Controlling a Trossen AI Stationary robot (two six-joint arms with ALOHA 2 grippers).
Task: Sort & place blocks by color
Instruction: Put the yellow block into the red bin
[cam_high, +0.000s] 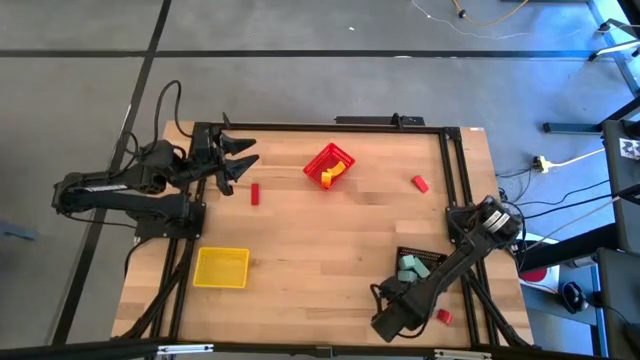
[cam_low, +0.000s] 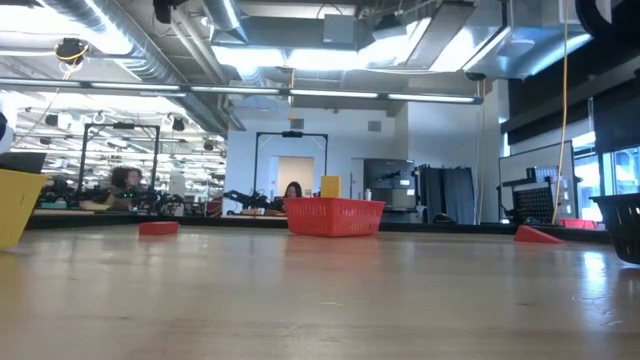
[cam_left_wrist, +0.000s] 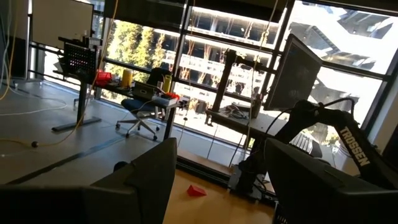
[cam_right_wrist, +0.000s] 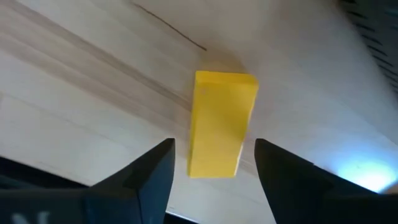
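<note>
wooden table (cam_high: 320, 250) carries a red bin (cam_high: 330, 165) near the far edge, a yellow bin (cam_high: 221, 267) near the front left and a black bin (cam_high: 420, 262) by the right arm, mint blocks (cam_high: 408, 266) inside it. right gripper (cam_right_wrist: 214, 165) hangs low over the front right, fingers apart on either side of a yellow block (cam_right_wrist: 221, 123) lying on the wood. left gripper (cam_high: 238, 158) waits at the far left, fingers apart, beside a red block (cam_high: 255, 194). more red blocks (cam_high: 420, 183) lie far right and front right

Dark arms, black cables; white TROSSEN lettering on right arm (cam_left_wrist: 354, 149).
</note>
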